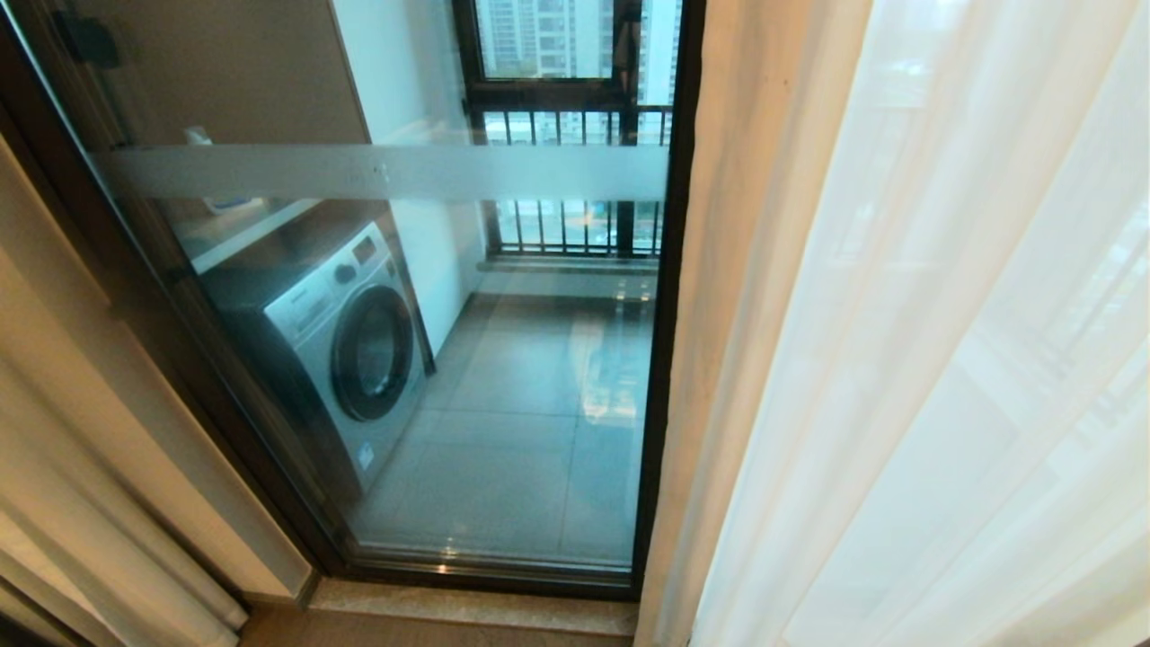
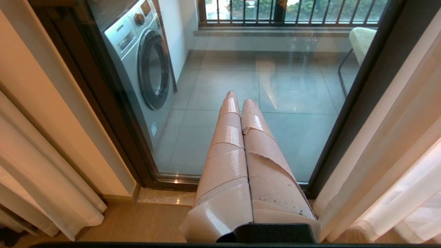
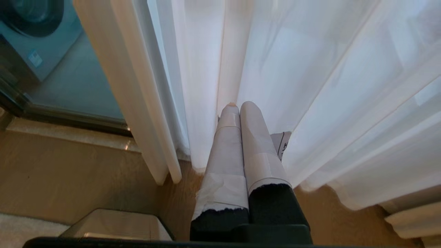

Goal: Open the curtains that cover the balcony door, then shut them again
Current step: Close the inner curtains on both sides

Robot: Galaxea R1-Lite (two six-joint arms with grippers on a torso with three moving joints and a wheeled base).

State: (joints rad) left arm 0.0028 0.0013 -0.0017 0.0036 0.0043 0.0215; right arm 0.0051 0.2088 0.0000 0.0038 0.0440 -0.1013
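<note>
**Door glass uncovered, sheer panel bunched aside**

Head view: the balcony door (image 1: 503,359) is bare glass in a dark frame, crossed by a frosted band. The curtains (image 1: 943,359) hang to the right of the door, gathered in long folds that run from top to floor; that vertical line is their long axis, with the hemmed edge facing the door frame. A washing machine (image 1: 346,350) stands beyond the glass, left of the door's middle. Neither arm shows here.

Left wrist view: the left pincer (image 2: 241,98) is closed and empty, its taped fingers pressed together, pointing at the door glass and clear of any fabric.

Right wrist view: the right pincer (image 3: 239,105) is closed too, its tips against a fold of the curtains, right of the door's lower corner. No cloth is visibly clamped between the fingers.

By my reading the opening half is still under way. The next move calls for drawing the curtains further sideways away from the door, rightward, keeping the folds vertical.
</note>
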